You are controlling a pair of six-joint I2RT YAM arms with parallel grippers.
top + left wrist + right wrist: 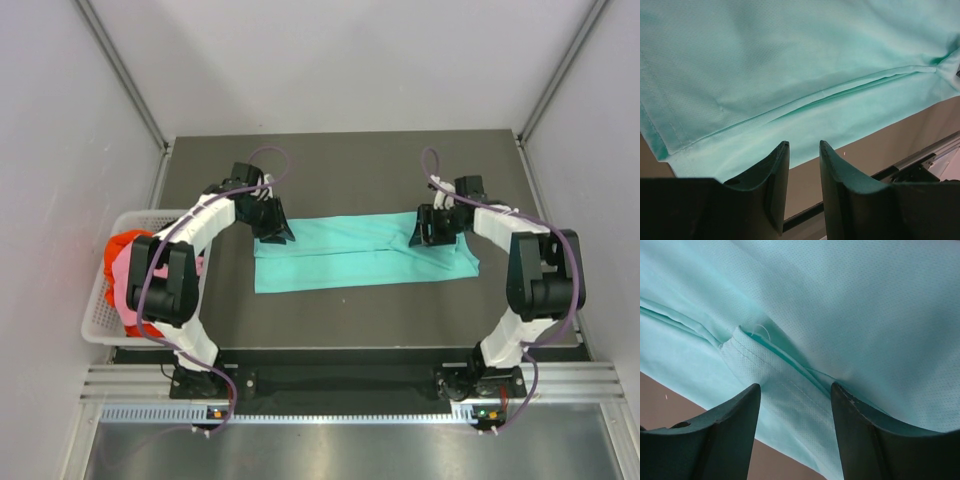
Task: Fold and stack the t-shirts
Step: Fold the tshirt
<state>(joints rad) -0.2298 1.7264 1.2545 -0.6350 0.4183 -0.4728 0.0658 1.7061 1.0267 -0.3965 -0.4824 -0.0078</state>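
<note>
Left tool (804, 145): jaws a little apart, nothing between them, sitting right over the far-left corner of the teal shirt (360, 255). Right tool (795, 387) is spread wider, also holding nothing, and it's over the middle of the cloth near the shirt's right end, where a hemmed flap lies on top. Can't tell if either one actually touches the cloth. The shirt lies flat on the worktop (350, 170) between the arms, folded into a long band with a crease running lengthwise. Over at the left edge the basket (100, 320) has the pink shirt (125, 280) and red shirt (122, 248) bunched up in it.
</note>
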